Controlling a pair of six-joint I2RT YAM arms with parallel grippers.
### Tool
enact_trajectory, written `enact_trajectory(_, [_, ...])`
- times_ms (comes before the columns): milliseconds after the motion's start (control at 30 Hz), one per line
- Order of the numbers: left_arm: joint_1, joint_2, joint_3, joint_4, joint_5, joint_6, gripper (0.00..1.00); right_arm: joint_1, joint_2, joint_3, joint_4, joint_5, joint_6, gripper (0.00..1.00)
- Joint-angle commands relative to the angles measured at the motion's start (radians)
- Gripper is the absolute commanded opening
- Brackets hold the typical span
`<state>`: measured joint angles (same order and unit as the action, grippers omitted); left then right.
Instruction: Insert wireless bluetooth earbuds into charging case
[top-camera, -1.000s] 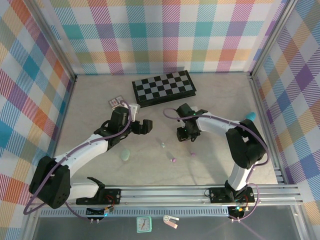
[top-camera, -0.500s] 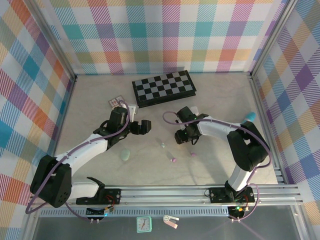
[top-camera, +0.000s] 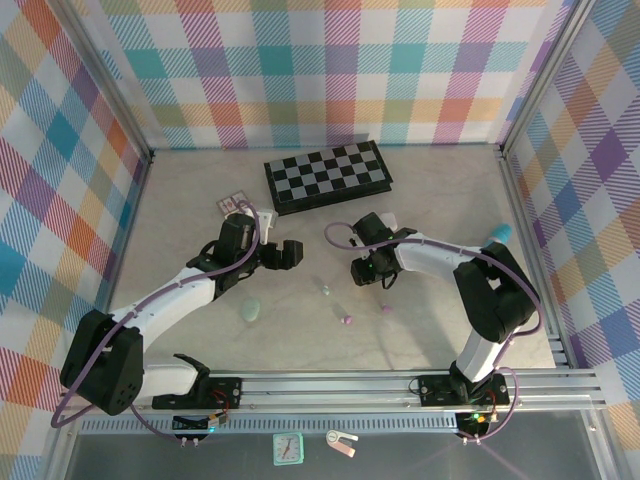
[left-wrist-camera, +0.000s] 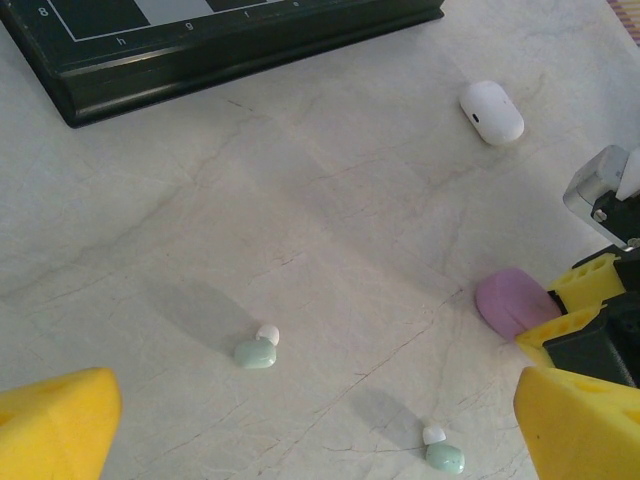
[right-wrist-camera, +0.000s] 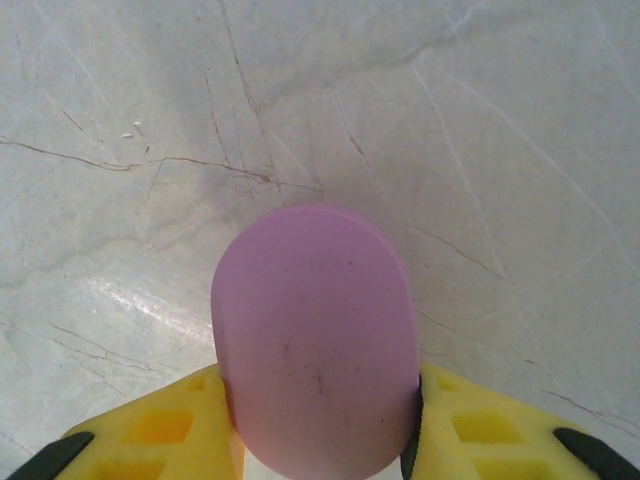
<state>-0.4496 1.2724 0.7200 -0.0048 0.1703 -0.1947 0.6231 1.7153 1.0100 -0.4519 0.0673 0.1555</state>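
**Right claw**: closed on the lilac charging case. My yellow pads press on its two sides, and its rounded end projects past the fingertips. The case presents one smooth, unbroken surface, so I cannot see its contents. From the left wrist view it sits low at the worktop. I cannot tell whether it touches the surface.

**Left claw**: open and holding nothing, with the fingertips well apart. It hangs over the worktop to the left of my right claw.

**Earbuds:** all that I see lie loose on the worktop, outside the cases.
- A mint earbud and a second mint earbud lie ahead of my left claw, apart from each other.
- The second mint earbud is the closer of the two to the lilac charging case.
- A lilac earbud and a second lilac earbud lie on the near side of my right claw, near each other.

**Other cases:**
- The white charging case is shut and lies on the worktop between my right claw and the chessboard at the far centre.
- The mint charging case lies at near left, just beside my left arm. It is too small for me to tell whether it is open or shut.
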Motion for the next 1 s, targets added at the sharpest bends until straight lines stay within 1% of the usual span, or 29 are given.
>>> enact_trajectory(0, [0.008, -0.003, 0.024, 0.004, 0.038, -0.012, 1.00, 0.001, -0.056, 0.003, -0.009, -0.018, -0.063, 0.31])
enact_trajectory(100, [0.009, -0.017, 0.036, -0.011, 0.093, 0.005, 1.00, 0.001, -0.132, 0.001, -0.015, -0.034, -0.129, 0.29])
enact_trajectory(133, [0.008, -0.023, 0.047, -0.025, 0.110, 0.020, 1.00, -0.002, -0.153, 0.007, -0.026, -0.034, -0.148, 0.26])
enact_trajectory(167, [0.007, -0.032, 0.057, -0.034, 0.132, 0.039, 1.00, -0.001, -0.169, 0.015, -0.038, -0.045, -0.169, 0.26])
enact_trajectory(267, [-0.006, -0.071, 0.070, -0.021, 0.178, 0.105, 1.00, 0.000, -0.222, 0.053, -0.084, -0.118, -0.244, 0.26])
enact_trajectory(400, [-0.026, -0.113, 0.057, 0.086, 0.251, 0.203, 1.00, -0.001, -0.281, 0.125, -0.165, -0.229, -0.346, 0.26])
enact_trajectory(500, [-0.034, -0.135, 0.035, 0.160, 0.360, 0.264, 1.00, 0.000, -0.316, 0.186, -0.255, -0.309, -0.403, 0.26])
enact_trajectory(600, [-0.040, -0.145, 0.046, 0.154, 0.424, 0.271, 1.00, -0.002, -0.348, 0.229, -0.333, -0.379, -0.461, 0.25])
enact_trajectory(700, [-0.051, -0.141, 0.055, 0.157, 0.513, 0.290, 1.00, 0.000, -0.371, 0.266, -0.401, -0.446, -0.529, 0.26])
enact_trajectory(733, [-0.060, -0.142, 0.049, 0.170, 0.561, 0.315, 0.99, 0.000, -0.379, 0.274, -0.410, -0.464, -0.550, 0.26])
enact_trajectory(767, [-0.069, -0.144, 0.043, 0.189, 0.587, 0.338, 0.94, 0.000, -0.385, 0.283, -0.418, -0.485, -0.565, 0.26])
enact_trajectory(867, [-0.094, -0.136, 0.032, 0.248, 0.620, 0.362, 0.82, -0.001, -0.388, 0.318, -0.448, -0.536, -0.602, 0.26])
enact_trajectory(967, [-0.130, -0.126, 0.056, 0.193, 0.642, 0.447, 0.79, -0.001, -0.366, 0.371, -0.499, -0.560, -0.629, 0.25])
